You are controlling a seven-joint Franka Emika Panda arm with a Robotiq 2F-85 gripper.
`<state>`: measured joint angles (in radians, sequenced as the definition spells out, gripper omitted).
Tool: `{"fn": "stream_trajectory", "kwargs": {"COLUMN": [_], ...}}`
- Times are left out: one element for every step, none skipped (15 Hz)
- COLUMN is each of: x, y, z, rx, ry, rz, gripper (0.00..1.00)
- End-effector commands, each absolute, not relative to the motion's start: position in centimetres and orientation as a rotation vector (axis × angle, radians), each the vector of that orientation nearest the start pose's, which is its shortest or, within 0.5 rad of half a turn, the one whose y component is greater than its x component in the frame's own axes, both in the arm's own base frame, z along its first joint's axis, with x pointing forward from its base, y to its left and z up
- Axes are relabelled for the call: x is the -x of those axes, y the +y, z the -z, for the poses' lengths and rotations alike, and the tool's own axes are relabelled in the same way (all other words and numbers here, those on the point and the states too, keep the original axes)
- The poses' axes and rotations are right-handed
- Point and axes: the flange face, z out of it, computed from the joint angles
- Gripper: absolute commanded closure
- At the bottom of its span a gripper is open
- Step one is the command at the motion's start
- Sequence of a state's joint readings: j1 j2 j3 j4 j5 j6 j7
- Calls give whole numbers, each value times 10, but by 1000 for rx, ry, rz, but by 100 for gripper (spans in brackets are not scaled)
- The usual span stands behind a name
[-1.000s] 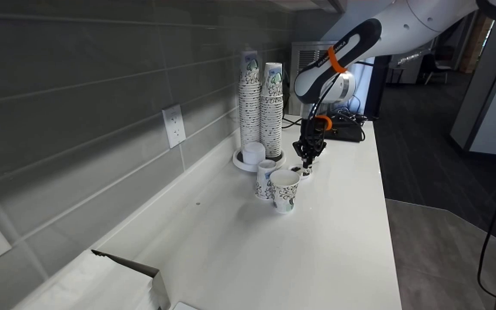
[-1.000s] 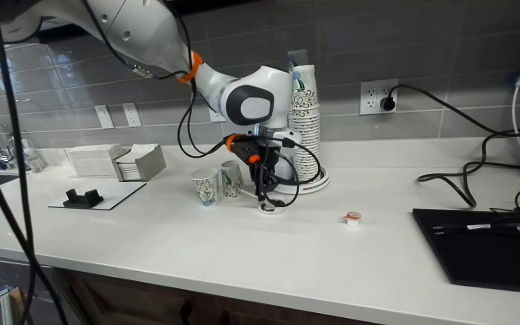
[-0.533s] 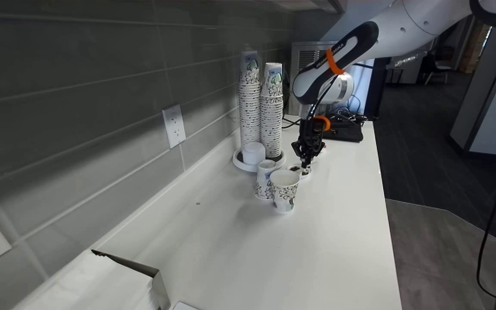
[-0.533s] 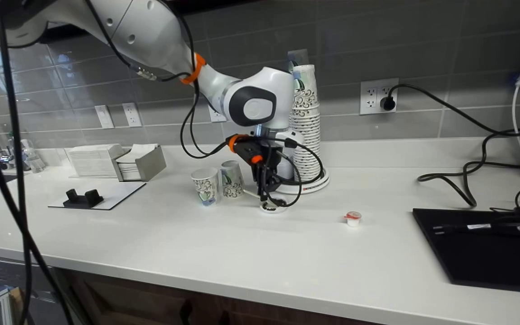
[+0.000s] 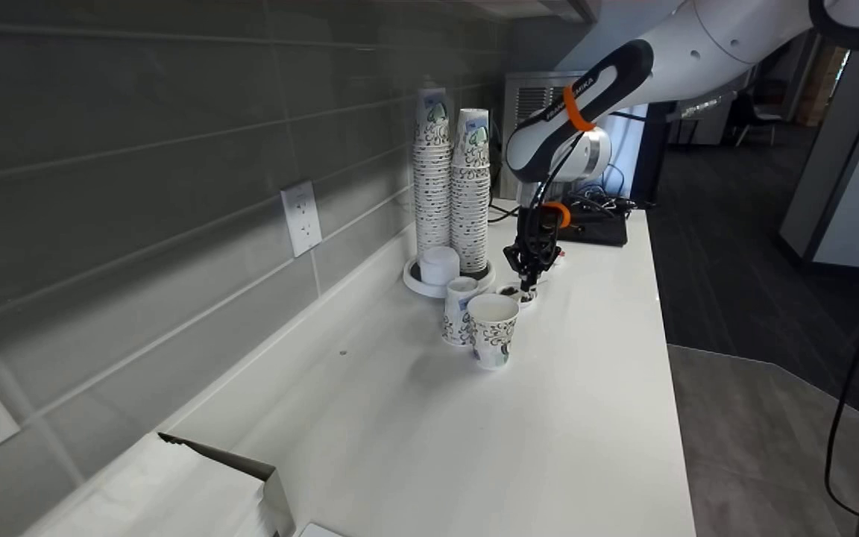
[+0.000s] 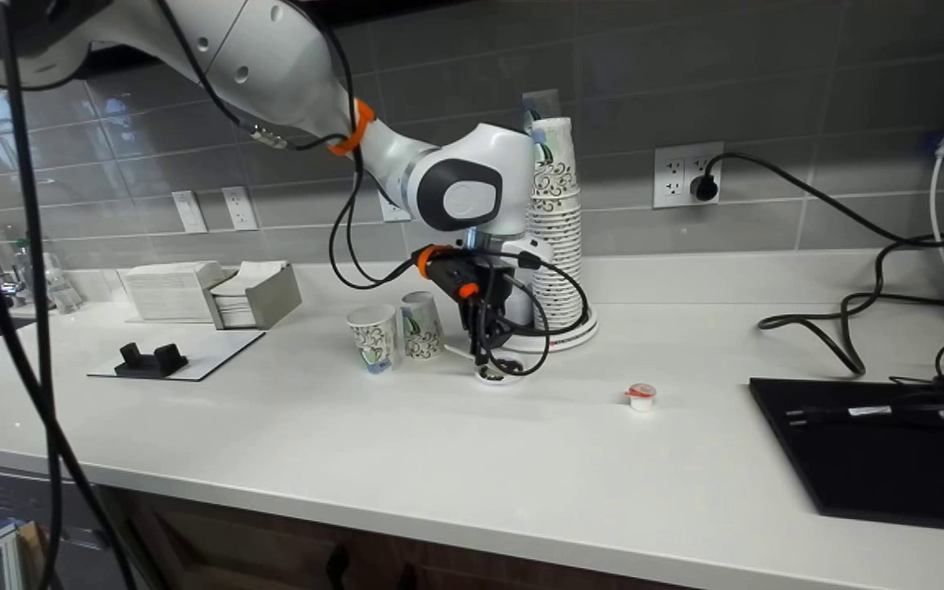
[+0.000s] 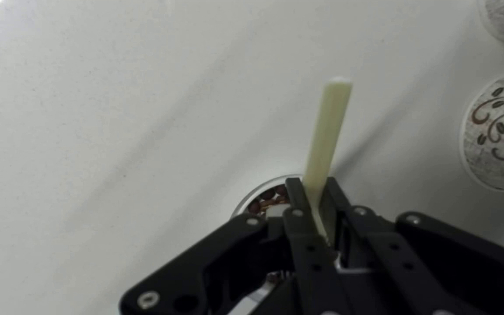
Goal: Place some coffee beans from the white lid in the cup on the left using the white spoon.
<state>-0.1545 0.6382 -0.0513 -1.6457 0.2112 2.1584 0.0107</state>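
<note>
The white lid holds dark coffee beans and lies on the counter below my gripper; it also shows in an exterior view and the wrist view. My gripper is shut on the white spoon, whose pale handle points up between the fingertips; its bowl is hidden by the fingers. The gripper is low over the lid in both exterior views. The left cup stands upright and open; it also shows in an exterior view. A second cup, seemingly upside down, stands between it and the gripper.
Tall cup stacks and a white tub stand on a round white tray behind the gripper. A small creamer pod lies to one side. A napkin holder and a black panel are farther off.
The gripper, spoon and lid have shifted slightly together, away from the two cups. The cups have not moved. The grip on the spoon looks the same.
</note>
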Motion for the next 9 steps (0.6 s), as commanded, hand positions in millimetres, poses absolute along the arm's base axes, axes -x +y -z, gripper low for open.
{"fn": "stream_trajectory", "kwargs": {"x": [-667,-668,-669,-670,-671,-672,-673,-673,-674], "y": [-127,-127,-126,-126,-127,-127,-127,-127,-126], "z": [-223,-223,-224,-225,-225,-225,-223,-222,-221], "rx": [2969,2976,2979,2985,2989,2998,3003,3009,3018], "ry": [488,487,484,483,482,482,483,478,474], "rz": [-126,-108,-92,-71,-56,-36,-24,-16,-1], "gripper": [97,97,97,97,97,97,97,97,97]}}
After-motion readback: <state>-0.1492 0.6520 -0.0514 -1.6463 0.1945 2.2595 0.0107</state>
